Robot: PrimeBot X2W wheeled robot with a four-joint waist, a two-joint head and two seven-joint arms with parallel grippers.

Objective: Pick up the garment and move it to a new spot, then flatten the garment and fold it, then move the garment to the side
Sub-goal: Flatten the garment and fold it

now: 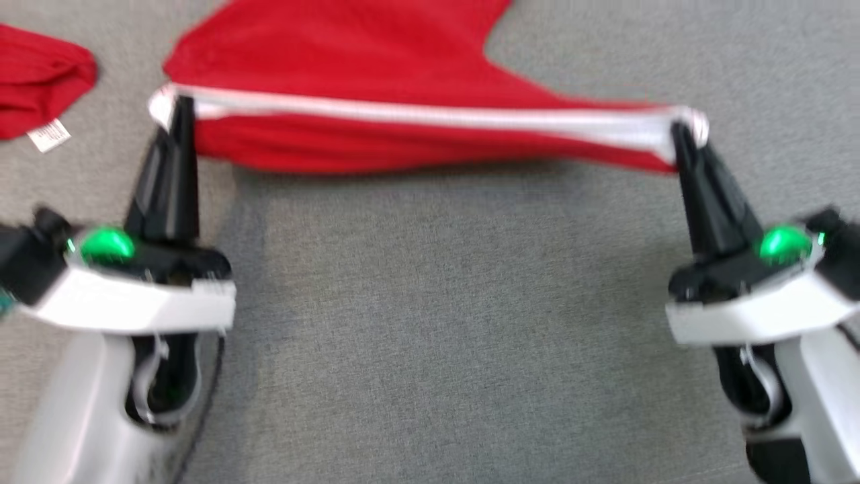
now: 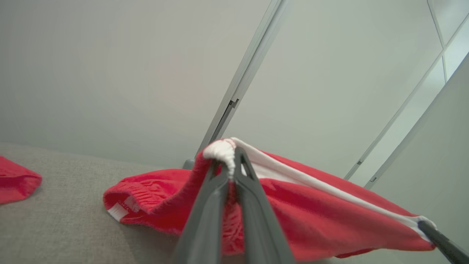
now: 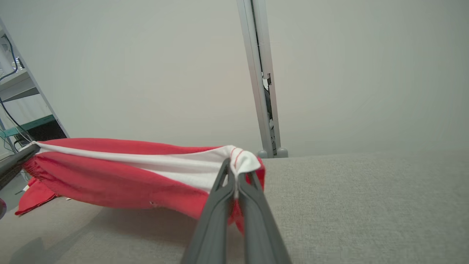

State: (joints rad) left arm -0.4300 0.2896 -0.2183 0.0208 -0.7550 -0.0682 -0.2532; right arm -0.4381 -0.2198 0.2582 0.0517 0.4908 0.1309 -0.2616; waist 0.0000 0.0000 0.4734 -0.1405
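Observation:
The garment [image 1: 349,60] is red cloth with a white band along one edge. That band is pulled taut between my two grippers above the grey surface, and the rest trails away behind it. My left gripper [image 1: 176,107] is shut on the band's left end, seen close up in the left wrist view as the garment [image 2: 315,216] pinched by the left gripper [image 2: 229,161]. My right gripper [image 1: 682,134] is shut on the band's right end; in the right wrist view the garment [image 3: 110,172] hangs from the right gripper [image 3: 234,168].
A second red cloth [image 1: 37,81] with a white label lies at the far left on the grey fabric surface [image 1: 457,323]. A pale wall with a metal post [image 3: 262,77] stands behind the surface. Shelving with cables [image 3: 14,91] stands at the left.

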